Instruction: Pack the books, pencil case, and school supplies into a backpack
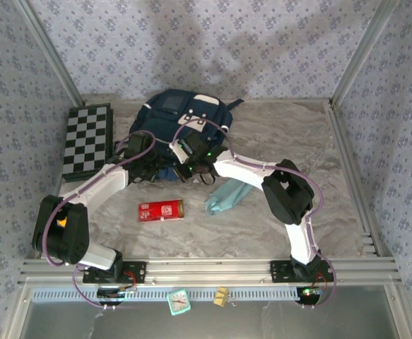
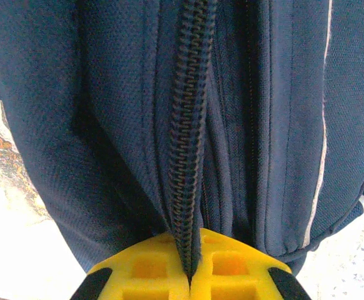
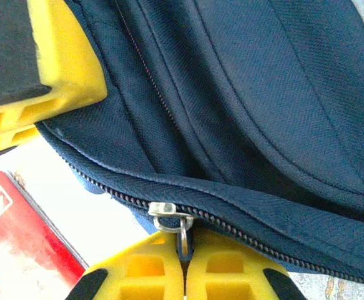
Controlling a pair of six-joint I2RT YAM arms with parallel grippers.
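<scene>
Your left gripper point(image 2: 190, 275) clamps the zipper point(image 2: 188, 125) of one backpack point(image 1: 184, 113), your right gripper point(image 3: 185, 262) its pull tab point(image 3: 183, 236); one red box point(image 1: 161, 210), print unreadable.

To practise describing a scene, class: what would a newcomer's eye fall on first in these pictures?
The navy backpack at the far middle, gripped twice: the left gripper shut on its zip track, the right gripper shut on the metal zip pull. Nearer, a red box and a teal pencil case lie loose on the marbled table.
</scene>
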